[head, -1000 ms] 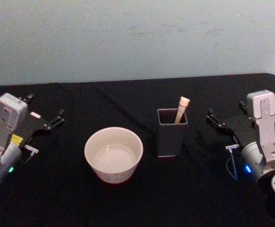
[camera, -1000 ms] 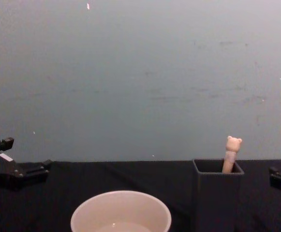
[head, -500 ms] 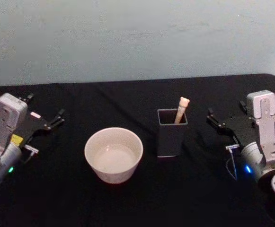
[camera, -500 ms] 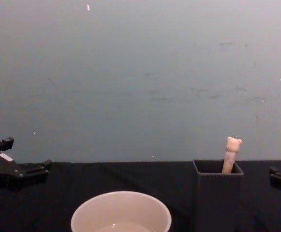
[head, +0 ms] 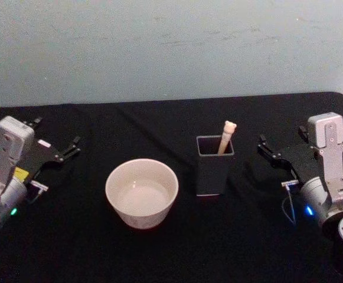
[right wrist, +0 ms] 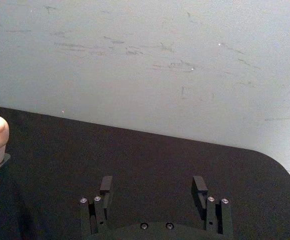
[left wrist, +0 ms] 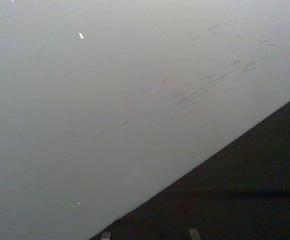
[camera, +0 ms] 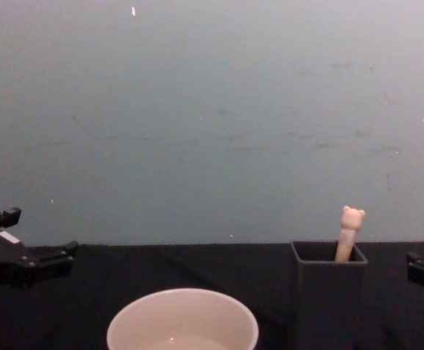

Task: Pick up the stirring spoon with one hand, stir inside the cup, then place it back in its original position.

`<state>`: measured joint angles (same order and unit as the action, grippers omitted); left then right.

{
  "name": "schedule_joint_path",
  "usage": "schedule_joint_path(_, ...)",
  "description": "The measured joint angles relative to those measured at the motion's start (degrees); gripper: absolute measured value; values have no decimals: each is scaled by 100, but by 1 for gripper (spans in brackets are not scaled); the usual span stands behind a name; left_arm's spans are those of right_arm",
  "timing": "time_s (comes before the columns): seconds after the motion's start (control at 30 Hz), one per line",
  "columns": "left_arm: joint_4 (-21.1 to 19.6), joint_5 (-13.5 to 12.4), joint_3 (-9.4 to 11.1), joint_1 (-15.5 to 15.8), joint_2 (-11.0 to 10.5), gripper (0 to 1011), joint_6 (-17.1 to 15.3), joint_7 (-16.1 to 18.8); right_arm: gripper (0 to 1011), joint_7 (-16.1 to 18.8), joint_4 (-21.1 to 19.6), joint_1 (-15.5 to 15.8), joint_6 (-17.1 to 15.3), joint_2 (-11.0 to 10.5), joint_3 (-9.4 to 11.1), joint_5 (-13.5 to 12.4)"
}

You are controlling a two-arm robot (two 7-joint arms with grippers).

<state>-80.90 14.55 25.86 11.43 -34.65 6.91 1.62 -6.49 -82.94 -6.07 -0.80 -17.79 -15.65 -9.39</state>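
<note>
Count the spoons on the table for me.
1. The spoon stands in the dark holder, right of the cup, its bear-head top above the rim. The holder's inside is hidden, so more could sit lower.
</note>
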Motion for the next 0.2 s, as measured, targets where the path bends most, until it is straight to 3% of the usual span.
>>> schedule_joint_path(0.2, 0, 0, 0, 0, 0, 1001, 0, 0, 1002, 0, 0, 0, 0, 0, 0, 0)
